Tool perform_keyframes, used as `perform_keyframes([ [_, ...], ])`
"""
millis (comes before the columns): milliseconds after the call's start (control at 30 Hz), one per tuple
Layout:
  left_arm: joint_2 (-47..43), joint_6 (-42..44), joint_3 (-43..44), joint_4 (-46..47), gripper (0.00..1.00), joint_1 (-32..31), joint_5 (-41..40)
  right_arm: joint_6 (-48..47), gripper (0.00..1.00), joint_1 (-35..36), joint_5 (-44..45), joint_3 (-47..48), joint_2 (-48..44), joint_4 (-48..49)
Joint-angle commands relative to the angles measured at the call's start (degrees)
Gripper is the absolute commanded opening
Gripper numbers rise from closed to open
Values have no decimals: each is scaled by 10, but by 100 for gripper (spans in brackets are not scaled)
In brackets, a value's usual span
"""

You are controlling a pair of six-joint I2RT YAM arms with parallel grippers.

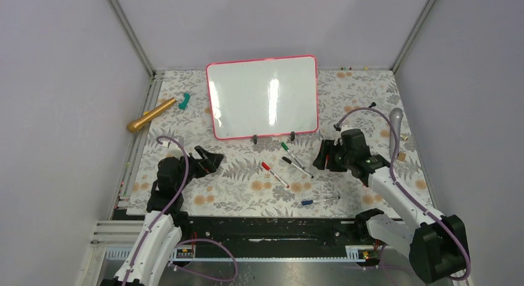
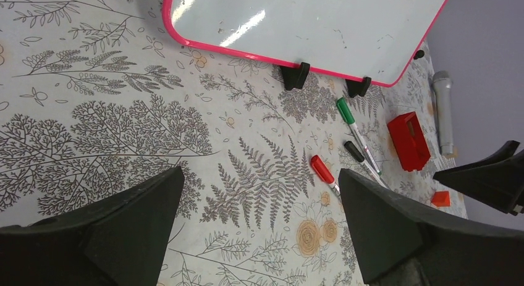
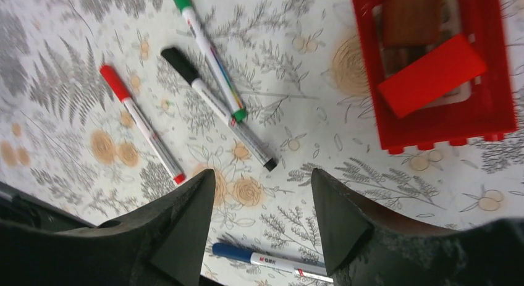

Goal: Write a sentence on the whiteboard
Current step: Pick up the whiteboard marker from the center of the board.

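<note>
The whiteboard (image 1: 262, 97) (image 2: 309, 26), glossy white with a pink-red frame, lies at the back of the table on two black clips. It looks blank and no sentence is in view on it. Green (image 1: 285, 147) (image 3: 207, 48), black (image 1: 296, 167) (image 3: 216, 107), red (image 1: 274, 174) (image 3: 141, 122) and blue (image 1: 320, 201) (image 3: 266, 259) markers lie on the flowered cloth in front of it. My right gripper (image 1: 322, 156) (image 3: 262, 172) hovers open and empty over the cloth between the black marker's tail and the blue marker. My left gripper (image 1: 213, 159) (image 2: 261, 172) stands wide open left of the red marker (image 2: 321, 169).
A red eraser box (image 3: 435, 70) (image 2: 408, 140) sits to the right of the markers. A grey microphone (image 1: 395, 122) lies at the right edge. A gold cylinder (image 1: 151, 114) and a teal piece (image 1: 185, 101) lie at the back left. Walls enclose the table.
</note>
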Motion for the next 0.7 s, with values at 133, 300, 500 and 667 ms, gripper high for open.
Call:
perform_keyframes([
  [133,-10,9,-2,45,99,-4,15,-42,67,84,53,63,66,-37],
  [300,-11,8,-3,45,99,-5,15,-39,66,124,92,71,107,-37],
  [500,-9,9,-3,46,99,-8,15,-26,67,164,136,82,151,-34],
  [667,-9,9,-2,46,99,-9,14,-10,66,182,168,102,198,-44],
])
